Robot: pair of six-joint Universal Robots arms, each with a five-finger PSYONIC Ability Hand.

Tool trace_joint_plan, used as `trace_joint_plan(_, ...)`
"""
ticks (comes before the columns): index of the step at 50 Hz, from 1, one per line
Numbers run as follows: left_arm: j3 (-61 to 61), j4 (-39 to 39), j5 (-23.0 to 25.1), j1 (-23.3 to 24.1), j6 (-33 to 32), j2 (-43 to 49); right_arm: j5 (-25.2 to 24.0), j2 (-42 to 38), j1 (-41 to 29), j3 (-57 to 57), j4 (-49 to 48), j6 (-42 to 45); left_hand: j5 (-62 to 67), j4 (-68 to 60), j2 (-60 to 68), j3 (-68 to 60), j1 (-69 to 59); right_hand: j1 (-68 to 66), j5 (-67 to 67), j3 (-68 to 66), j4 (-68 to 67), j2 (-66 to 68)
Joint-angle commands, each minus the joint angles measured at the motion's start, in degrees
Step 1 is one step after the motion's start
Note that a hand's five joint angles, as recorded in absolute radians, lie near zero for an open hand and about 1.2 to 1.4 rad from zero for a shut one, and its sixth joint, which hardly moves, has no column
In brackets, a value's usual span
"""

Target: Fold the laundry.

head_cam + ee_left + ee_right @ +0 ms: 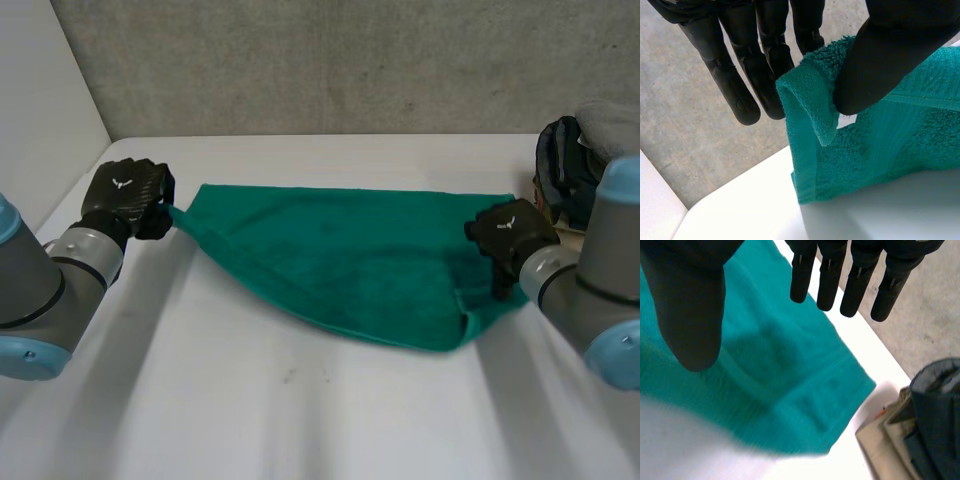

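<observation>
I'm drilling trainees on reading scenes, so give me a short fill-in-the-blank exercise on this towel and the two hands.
The left hand pinches the green towel at one ___.
The right hand, fingers straight, holds ___.
The pile of clothes lies beside the robot's ___ hand.
Missing words: corner; nothing; right.

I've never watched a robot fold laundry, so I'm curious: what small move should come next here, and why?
Probably the right robot hand should lower and pinch the edge of the green towel beneath it. The left robot hand pinches its corner between thumb and fingers, while the right one hangs open over the towel, holding nothing.
</observation>
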State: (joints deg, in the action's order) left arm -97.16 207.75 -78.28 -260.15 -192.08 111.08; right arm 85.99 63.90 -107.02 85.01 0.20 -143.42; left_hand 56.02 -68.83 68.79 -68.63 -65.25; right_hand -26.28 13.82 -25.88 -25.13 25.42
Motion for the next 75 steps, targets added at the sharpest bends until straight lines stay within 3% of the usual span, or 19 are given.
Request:
trace_joint_plan(1,-1.89,0.03,-0.03,-0.01,-0.04,-2.44,-8.1,-0.44,1.2,-9.07,12.09,2.96,13.98,-11.17,11.21,-11.37,-14.75,0.22,2.24,-0.18,-0.93,0.64)
trace_joint_plan(6,-2.51,0.03,0.06,0.08,0.04,-2.62,-14.78,-6.58,1.99,-14.69,19.29,11.81,13.98,-11.17,11.21,-11.37,-14.75,-2.13,4.59,-2.53,-3.28,2.99)
trace_joint_plan(13,-2.77,0.03,0.76,-0.01,0.04,-2.62,-16.02,-11.52,2.17,-15.23,22.73,23.26,13.98,-11.17,11.21,-11.37,-14.75,-2.65,5.1,-3.05,-3.79,3.5)
trace_joint_plan(27,-3.12,0.11,0.85,-0.1,0.04,-2.53,-16.64,-12.14,4.54,-11.1,14.3,23.62,13.98,-11.17,11.21,-11.37,-14.75,-8.19,10.64,-8.58,-9.33,9.04)
trace_joint_plan(42,-3.04,0.11,0.85,-0.45,0.04,-2.62,-16.73,-12.05,6.21,-8.11,12.1,23.53,13.98,-11.17,11.21,-11.37,-14.75,-12.23,14.68,-12.62,-13.37,13.08)
trace_joint_plan(45,-3.12,0.11,0.85,-0.45,0.04,-2.62,-16.82,-12.05,6.3,-7.85,12.01,23.45,13.98,-11.17,11.21,-11.37,-14.75,-21.11,23.57,-21.51,-22.25,21.97)
trace_joint_plan(46,-3.12,0.03,0.85,-0.45,0.04,-2.62,-16.82,-12.05,6.39,-7.67,11.75,23.36,13.98,-11.17,11.21,-11.37,-14.75,-36.64,39.09,-37.04,-37.78,37.49)
trace_joint_plan(48,-3.12,0.03,0.85,-0.45,0.04,-2.71,-16.82,-11.96,6.3,-7.58,11.05,22.83,13.98,-11.17,11.21,-11.37,-14.75,-53.64,56.1,-54.04,-54.79,54.5)
trace_joint_plan(52,-3.04,-0.15,0.76,-0.45,0.04,-3.32,-16.2,-11.43,7.0,-6.79,7.89,19.5,13.98,-11.17,11.21,-11.37,-14.75,-53.72,56.18,-54.12,-54.87,54.58)
trace_joint_plan(56,-3.03,-1.29,0.59,-1.24,0.04,-6.12,-16.2,-6.97,9.63,-4.16,6.65,13.88,13.98,-11.17,11.21,-11.37,-14.75,-53.72,56.18,-54.12,-54.87,54.58)
trace_joint_plan(58,-3.04,-2.43,0.59,-2.03,0.04,-7.88,-15.94,-0.67,11.12,-2.58,6.83,11.07,13.98,-11.17,11.21,-11.37,-14.75,-53.72,56.18,-54.12,-54.87,54.58)
trace_joint_plan(64,-3.03,-8.4,1.28,-5.98,0.31,-14.64,-15.94,9.39,14.47,1.38,7.88,8.94,13.98,-11.17,11.21,-11.37,-14.75,-53.72,56.18,-54.12,-54.87,54.58)
trace_joint_plan(68,-3.56,-12.35,2.95,-6.6,0.39,-17.81,-15.94,14.75,16.14,3.4,12.0,9.12,13.98,-11.17,11.21,-11.37,-14.75,-53.72,56.18,-54.12,-54.87,54.58)
trace_joint_plan(75,-4.71,-23.6,3.84,-7.04,-0.04,-23.0,-15.85,24.07,19.48,4.9,27.73,12.98,13.98,-11.17,11.21,-11.37,-14.75,-53.72,56.18,-54.12,-54.87,54.58)
